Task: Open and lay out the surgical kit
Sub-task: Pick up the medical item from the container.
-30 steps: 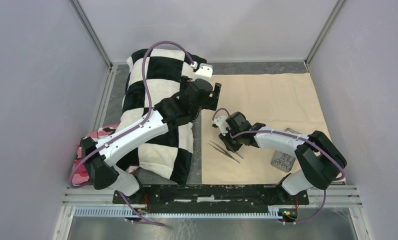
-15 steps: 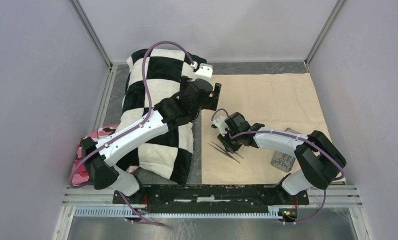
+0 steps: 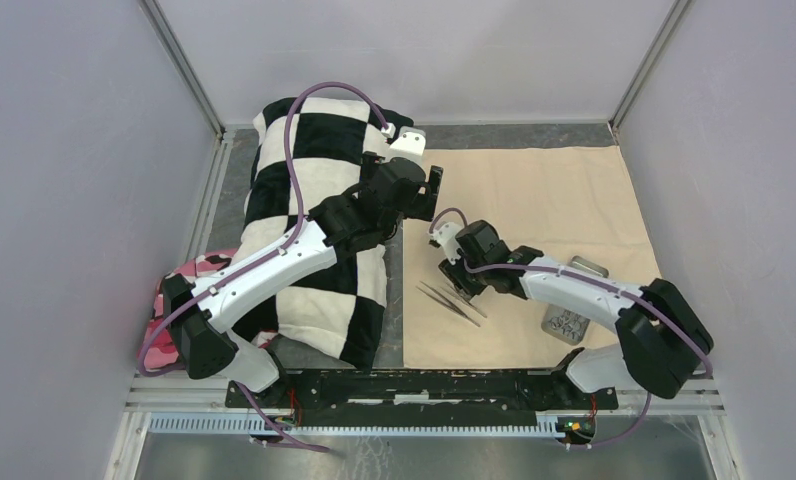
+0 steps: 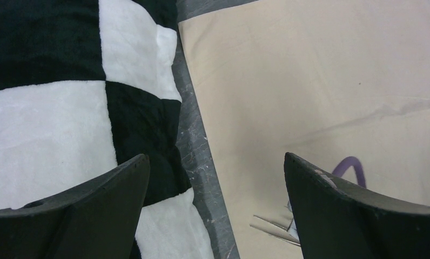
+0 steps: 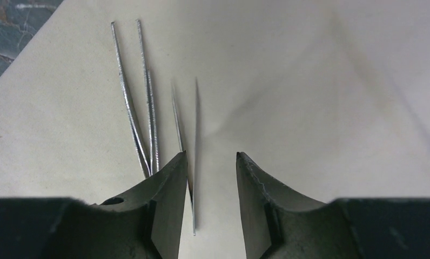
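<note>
Grey table point(image 3: 395, 310) inside a white-walled enclosure, with a beige cloth point(image 3: 534, 190) spread flat over its right half.

Right fingers point(image 5: 167, 205): parted and grasping nothing, low over the near left part of the cloth. One thin pair of tweezers point(image 5: 195, 135) lies flat on the cloth and runs into the gap, close against the inner face of one finger. A second pair of tweezers point(image 5: 130, 108) lies just beside it, outside the fingers, roughly parallel, open tips pointing away from the wrist. Judgement: this stance suits setting instruments down in a row, side by side.

Left fingers point(image 4: 110, 199): wide apart and empty, hovering over the strip of table between the checkered pillow point(image 3: 314, 170) and the cloth edge. Judgement: parked clear of the work.

A small metal tin point(image 3: 592, 266) sits at the near right of the cloth, partly covered by the right arm. It appears to be closed, with a printed design on its lid.

The cloth shows faint creases but is otherwise open and flat. A pink cloth point(image 3: 199, 268) lies at the pillow's near left, uninvolved.

Judgement: wrap opened, laying-out partway.
</note>
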`<state>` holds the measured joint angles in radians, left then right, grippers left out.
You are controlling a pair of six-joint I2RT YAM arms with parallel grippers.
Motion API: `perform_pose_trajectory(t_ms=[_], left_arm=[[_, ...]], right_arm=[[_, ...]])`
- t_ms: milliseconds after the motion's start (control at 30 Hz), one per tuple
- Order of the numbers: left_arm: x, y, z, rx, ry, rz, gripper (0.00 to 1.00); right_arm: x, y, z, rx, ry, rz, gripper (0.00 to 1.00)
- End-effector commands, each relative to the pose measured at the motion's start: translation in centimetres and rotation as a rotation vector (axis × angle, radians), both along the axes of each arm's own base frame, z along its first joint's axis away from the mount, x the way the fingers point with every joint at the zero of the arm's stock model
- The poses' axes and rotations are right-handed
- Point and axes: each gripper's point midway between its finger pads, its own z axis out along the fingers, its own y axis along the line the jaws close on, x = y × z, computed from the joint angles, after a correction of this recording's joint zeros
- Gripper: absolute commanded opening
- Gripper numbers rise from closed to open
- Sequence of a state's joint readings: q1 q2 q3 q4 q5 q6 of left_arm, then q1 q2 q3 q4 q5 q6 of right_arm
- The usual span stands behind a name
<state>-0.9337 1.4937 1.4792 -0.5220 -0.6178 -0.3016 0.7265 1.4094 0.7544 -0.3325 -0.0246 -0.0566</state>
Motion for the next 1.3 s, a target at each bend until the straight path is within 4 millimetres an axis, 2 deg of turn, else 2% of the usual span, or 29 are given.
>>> perform_pose_trajectory(t_ms=[0, 67, 133, 267, 400, 533, 633, 700, 900, 1067, 1267], left_arm=[[0.1, -0.5, 2.2, -0.070, -0.035, -0.004, 1.00], [0.0, -0.5, 2.2, -0.073, -0.035, -0.005, 1.00], [0.0, -0.6, 2.2, -0.072, -0.034, -0.007, 1.00], [0.0, -0.5, 2.3, -0.077, -0.036, -0.008, 1.00], [-0.1, -0.5, 2.4, -0.076, -0.037, -0.010, 1.00], [-0.1, -0.6, 2.3, -0.077, -0.036, -0.011, 1.00], [-0.1, -0.6, 2.3, -0.078, -0.037, -0.012, 1.00], [-0.1, -0.6, 2.4, -0.079, -0.036, -0.014, 1.00], [-0.3, -1.0, 2.1, -0.076, -0.036, -0.026, 1.00], [-0.6, -1.6, 1.8, -0.059, -0.037, -0.046, 1.00], [-1.5, -2.9, 1.4, -0.043, -0.041, -0.096, 1.00]], right_arm=[[2.3, -1.0, 4.7, 0.003, -0.151, -0.104, 0.45], [2.7, -2.1, 5.7, -0.011, -0.188, -0.142, 0.46], [3.4, -4.3, 6.3, -0.037, -0.229, -0.237, 0.48], [4.4, -11.7, 6.0, -0.026, -0.231, -0.561, 0.48], [3.6, -18.8, 5.3, 0.047, -0.216, -0.882, 0.50], [1.1, -24.5, 3.8, 0.126, -0.157, -1.204, 0.56], [0.0, -26.1, 2.8, 0.216, -0.121, -1.318, 0.62], [-0.1, -26.5, 2.2, 0.237, -0.095, -1.319, 0.62], [0.3, -27.5, 0.8, 0.190, -0.023, -1.280, 0.56], [0.8, -29.1, 0.8, 0.105, -0.036, -1.293, 0.48], [1.6, -30.0, 0.4, 0.084, -0.063, -1.306, 0.49]])
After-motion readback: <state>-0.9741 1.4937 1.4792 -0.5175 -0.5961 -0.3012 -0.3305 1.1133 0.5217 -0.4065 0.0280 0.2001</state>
